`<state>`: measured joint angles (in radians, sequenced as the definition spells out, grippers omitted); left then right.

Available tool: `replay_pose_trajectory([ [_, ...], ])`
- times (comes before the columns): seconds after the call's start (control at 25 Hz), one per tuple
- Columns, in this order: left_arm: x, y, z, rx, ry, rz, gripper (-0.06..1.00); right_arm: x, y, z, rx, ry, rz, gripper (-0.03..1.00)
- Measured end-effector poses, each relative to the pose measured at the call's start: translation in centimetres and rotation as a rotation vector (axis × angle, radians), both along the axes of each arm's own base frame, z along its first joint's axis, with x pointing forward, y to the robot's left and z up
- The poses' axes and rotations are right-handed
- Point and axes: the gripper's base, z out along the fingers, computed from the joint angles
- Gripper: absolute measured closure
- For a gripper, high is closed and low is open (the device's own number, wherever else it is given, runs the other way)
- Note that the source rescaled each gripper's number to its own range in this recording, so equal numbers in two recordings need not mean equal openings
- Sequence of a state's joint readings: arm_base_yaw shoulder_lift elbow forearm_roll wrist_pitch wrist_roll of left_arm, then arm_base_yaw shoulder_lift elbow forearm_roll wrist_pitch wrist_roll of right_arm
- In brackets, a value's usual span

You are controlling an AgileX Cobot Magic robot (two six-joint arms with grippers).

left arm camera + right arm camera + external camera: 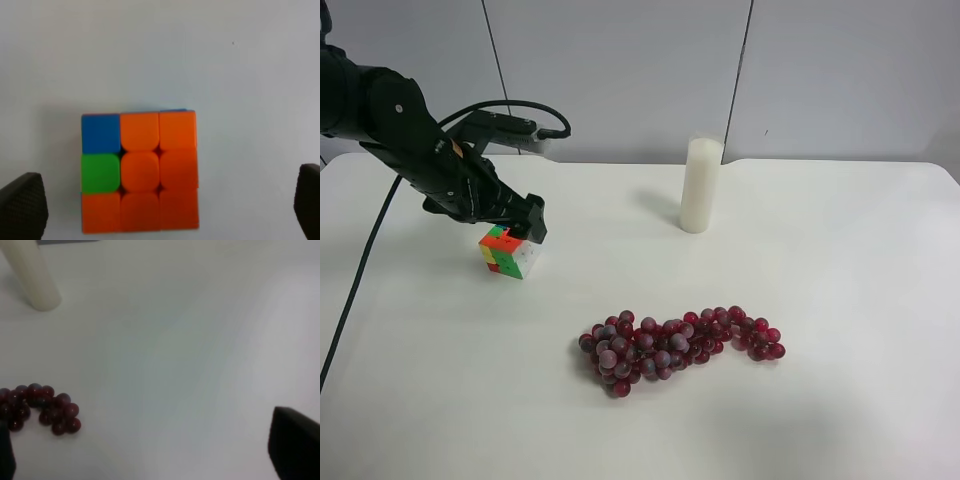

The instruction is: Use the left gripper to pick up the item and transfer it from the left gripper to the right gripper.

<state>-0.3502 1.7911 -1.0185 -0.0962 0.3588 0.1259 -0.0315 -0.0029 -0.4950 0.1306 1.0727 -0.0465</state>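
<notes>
Hovering my left gripper (166, 204) over multicoloured plastic puzzle cube (140, 170), jaws standing wide, cube lying centred between fingers (22, 207); my right gripper (150, 450) gaping wide too.

Brightly, evenly lit; soft faint shadows on smooth white tabletop (860, 260); right wrist view hazy, unfocused.

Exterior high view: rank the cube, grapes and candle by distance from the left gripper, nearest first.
1. Rubik's cube: right beneath the left gripper, at the table's left in this view.
2. Grape bunch, mid-table toward the near edge, and white candle, upright toward the wall. Both are far off, and they are too close to call.
</notes>
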Motion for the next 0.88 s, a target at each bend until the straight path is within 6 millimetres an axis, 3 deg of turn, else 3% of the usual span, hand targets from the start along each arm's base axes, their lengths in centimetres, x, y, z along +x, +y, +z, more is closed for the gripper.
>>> replay_pose_trajectory([
  [0.48,0.9,-0.3,-4.6,0.032,0.053,-0.003,-0.06,0.0,0.0,0.0,0.0,0.0,0.0,-0.03],
  [0.76,1.1,-0.3,-5.1,0.051,0.039,-0.029,-0.06,0.0,0.0,0.0,0.0,0.0,0.0,-0.03],
  [0.88,1.2,-0.3,-5.2,0.054,0.034,-0.036,0.02,0.0,0.0,0.0,0.0,0.0,0.0,-0.03],
])
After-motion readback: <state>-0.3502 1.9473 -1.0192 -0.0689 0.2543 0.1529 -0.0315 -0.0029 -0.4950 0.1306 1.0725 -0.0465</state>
